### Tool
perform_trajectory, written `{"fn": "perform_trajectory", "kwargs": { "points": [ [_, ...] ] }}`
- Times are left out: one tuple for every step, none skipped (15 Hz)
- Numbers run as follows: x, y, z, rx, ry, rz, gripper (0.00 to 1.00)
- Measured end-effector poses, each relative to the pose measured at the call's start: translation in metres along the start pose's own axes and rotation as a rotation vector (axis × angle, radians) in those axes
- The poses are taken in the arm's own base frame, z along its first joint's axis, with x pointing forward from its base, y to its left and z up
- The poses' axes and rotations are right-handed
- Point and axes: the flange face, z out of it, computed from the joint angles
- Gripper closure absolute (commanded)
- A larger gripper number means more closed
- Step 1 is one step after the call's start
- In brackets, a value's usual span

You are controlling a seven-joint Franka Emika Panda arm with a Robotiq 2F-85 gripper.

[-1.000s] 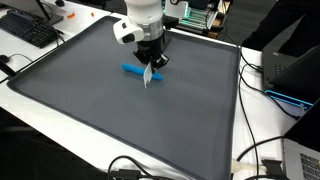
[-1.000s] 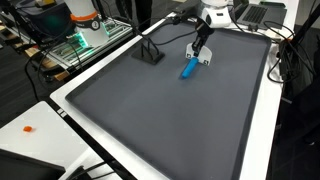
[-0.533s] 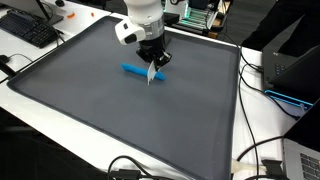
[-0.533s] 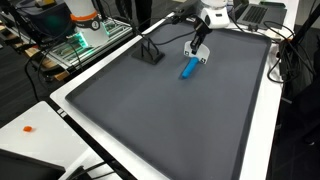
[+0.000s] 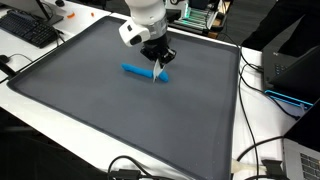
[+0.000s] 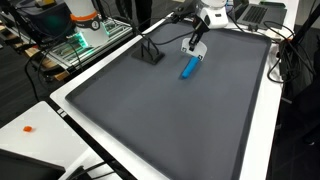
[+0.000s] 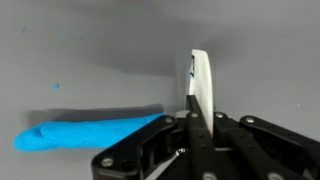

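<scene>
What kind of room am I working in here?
Probably a lab or office workbench: a keyboard, loose cables and green-lit electronics ring the grey mat.

An exterior view looks down steeply from above the near edge of the dark mat, with the gripper at middle distance. An exterior view looks across the mat from a near corner, the gripper near the far edge. Both share the mat and the blue stick. The wrist view sits very close, facing down on the white strip and the stick.
</scene>
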Motion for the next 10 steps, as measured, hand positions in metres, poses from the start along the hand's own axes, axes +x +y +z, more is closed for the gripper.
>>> {"fn": "perform_trajectory", "kwargs": {
  "points": [
    [-0.001,-0.002,0.000,0.001,-0.007,-0.005,0.99],
    [-0.001,-0.004,0.000,0.001,-0.016,-0.009,0.99],
    [-0.002,-0.006,0.000,0.002,-0.021,-0.013,0.99],
    [-0.002,-0.009,-0.001,0.003,-0.026,-0.018,0.99],
    [-0.002,-0.012,-0.002,0.003,-0.028,-0.023,0.99],
    [-0.002,-0.014,-0.004,0.004,-0.027,-0.027,0.99],
    [-0.001,-0.016,-0.007,0.004,-0.026,-0.031,0.99],
    [-0.001,-0.017,-0.010,0.004,-0.024,-0.033,0.99],
    [-0.001,-0.017,-0.016,0.004,-0.019,-0.035,0.99],
    [0.000,-0.017,-0.021,0.003,-0.013,-0.036,0.99]
  ]
}}
